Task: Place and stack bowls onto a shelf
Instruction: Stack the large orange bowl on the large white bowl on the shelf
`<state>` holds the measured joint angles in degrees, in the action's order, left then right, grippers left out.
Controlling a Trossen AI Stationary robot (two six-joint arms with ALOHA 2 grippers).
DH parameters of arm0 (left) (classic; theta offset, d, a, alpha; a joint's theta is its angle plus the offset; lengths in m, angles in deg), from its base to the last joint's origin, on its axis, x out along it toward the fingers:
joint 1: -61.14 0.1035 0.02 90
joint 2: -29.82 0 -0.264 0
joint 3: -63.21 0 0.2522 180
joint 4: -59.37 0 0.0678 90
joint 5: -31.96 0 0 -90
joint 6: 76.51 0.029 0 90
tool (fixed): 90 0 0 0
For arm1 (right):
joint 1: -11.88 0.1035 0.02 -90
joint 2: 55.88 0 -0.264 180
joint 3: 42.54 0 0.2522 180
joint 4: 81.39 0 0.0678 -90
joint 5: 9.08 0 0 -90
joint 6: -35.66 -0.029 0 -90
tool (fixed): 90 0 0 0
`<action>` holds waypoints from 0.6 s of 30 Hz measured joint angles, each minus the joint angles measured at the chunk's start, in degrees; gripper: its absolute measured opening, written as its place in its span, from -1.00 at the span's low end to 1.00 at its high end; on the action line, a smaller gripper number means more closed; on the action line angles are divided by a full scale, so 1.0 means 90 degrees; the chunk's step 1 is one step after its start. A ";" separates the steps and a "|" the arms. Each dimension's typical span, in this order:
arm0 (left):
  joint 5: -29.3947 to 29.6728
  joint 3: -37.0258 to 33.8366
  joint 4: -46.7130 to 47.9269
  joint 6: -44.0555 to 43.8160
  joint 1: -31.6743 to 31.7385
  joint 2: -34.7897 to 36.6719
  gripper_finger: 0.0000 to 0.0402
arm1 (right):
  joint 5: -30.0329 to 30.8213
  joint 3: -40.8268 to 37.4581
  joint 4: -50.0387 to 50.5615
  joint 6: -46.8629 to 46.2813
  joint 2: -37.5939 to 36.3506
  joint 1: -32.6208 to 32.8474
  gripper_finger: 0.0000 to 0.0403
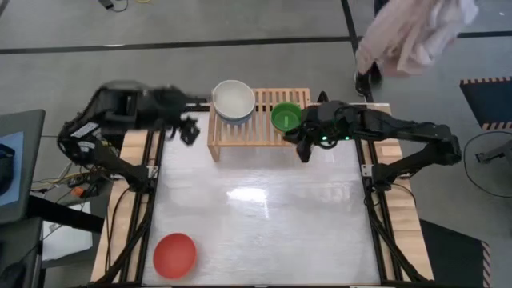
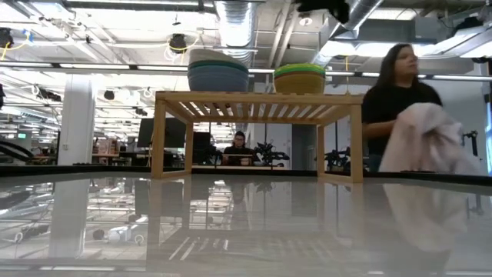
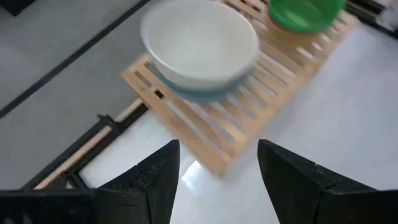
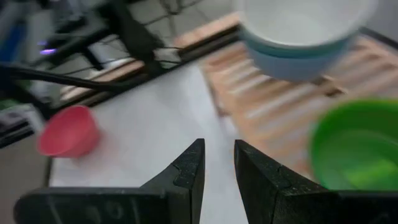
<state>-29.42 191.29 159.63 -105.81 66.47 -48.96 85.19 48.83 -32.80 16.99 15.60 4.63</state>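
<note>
The light-wood shelf (image 1: pixel 258 128) stands at the table's far edge. On its left part sits a stack of bowls with the white bowl (image 1: pixel 234 99) on top of bluish ones (image 2: pixel 218 77). On its right part sits a stack topped by the green bowl (image 1: pixel 285 117) over a yellow one (image 2: pixel 300 81). The red bowl (image 1: pixel 174 255) rests on the table near the front left corner. My left gripper (image 1: pixel 189 132) is open and empty, just left of the shelf. My right gripper (image 1: pixel 302 150) hovers by the shelf's near right corner, its fingers slightly apart and empty.
A person (image 2: pixel 400 108) holding a pale cloth (image 1: pixel 416 32) stands beyond the table's far right corner. The glossy table top (image 1: pixel 264 216) spreads between the shelf and the red bowl.
</note>
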 joint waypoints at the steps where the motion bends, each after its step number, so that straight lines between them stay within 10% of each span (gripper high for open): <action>1: 0.0170 -0.0254 0.0007 -0.0264 -0.0350 0.0098 0.00 | -0.0153 0.0000 -0.0142 0.0016 0.0086 0.0022 -0.45; 8: 0.0525 -0.3056 -0.0400 -0.2595 -0.2439 0.0863 0.00 | -0.0692 0.0000 -0.0543 0.0027 0.0472 0.0005 -0.45; 18: -0.1010 -0.5853 -0.1442 -0.4327 -0.4169 0.1234 0.00 | -0.0999 0.0000 -0.0850 -0.0141 0.0525 0.0015 -0.45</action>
<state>-38.51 138.61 146.65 -144.75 28.95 -37.86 76.20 48.83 -40.44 15.72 20.32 4.76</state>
